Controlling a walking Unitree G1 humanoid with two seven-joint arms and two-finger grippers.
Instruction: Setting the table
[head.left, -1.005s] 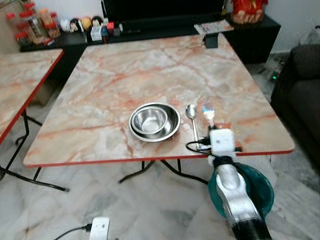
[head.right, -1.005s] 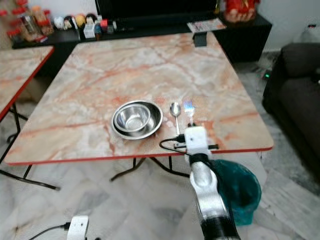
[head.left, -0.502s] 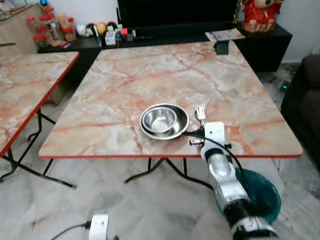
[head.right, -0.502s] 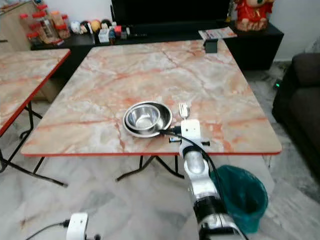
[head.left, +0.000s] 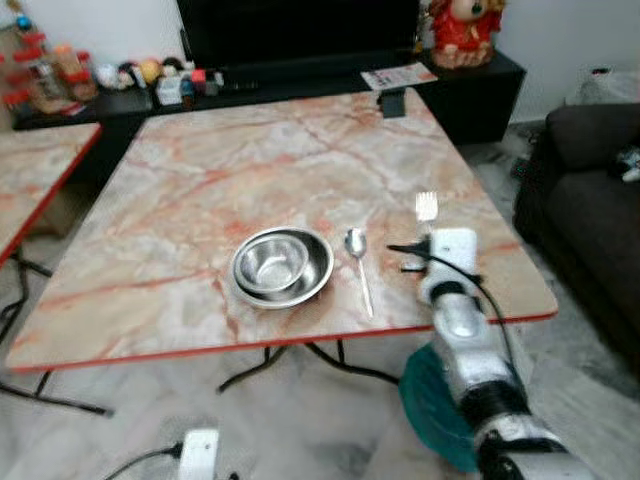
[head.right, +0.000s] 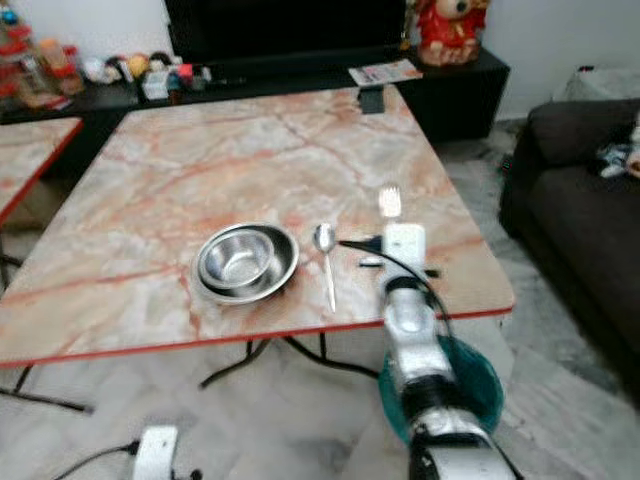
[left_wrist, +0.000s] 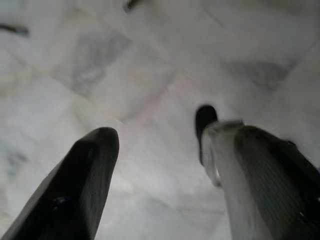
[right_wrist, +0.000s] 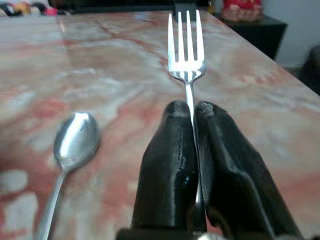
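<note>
Fingers (right_wrist: 192, 150) of the right arm pinch the fork (right_wrist: 186, 47), seemingly above the table (head.left: 250, 160).

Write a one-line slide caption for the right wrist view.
Right gripper clamps a fork above the marble table, spoon lying alongside.

Shiny metal on a polished marble-look counter

The counter (head.left: 250, 170) has a smooth, faintly glossy top patterned like pink and grey marble, trimmed with a red edge. At about 6 o'clock on it, the bowl (head.left: 282, 266) is bright polished metal set in a second metal bowl, both mirror-like inside. The spoon (head.left: 358, 262), at 3 o'clock of the bowl, is glossy metal too. The fork (right_wrist: 186, 55) is shiny metal, its tines catching light, pinched between the right tool (right_wrist: 194, 112) with matt black, rubbery fingers. The left tool (left_wrist: 155, 150) looks equally matt black above a pale, smooth tiled floor (left_wrist: 150, 65). The right arm (head.left: 470, 340) is brushed silver metal.
</note>
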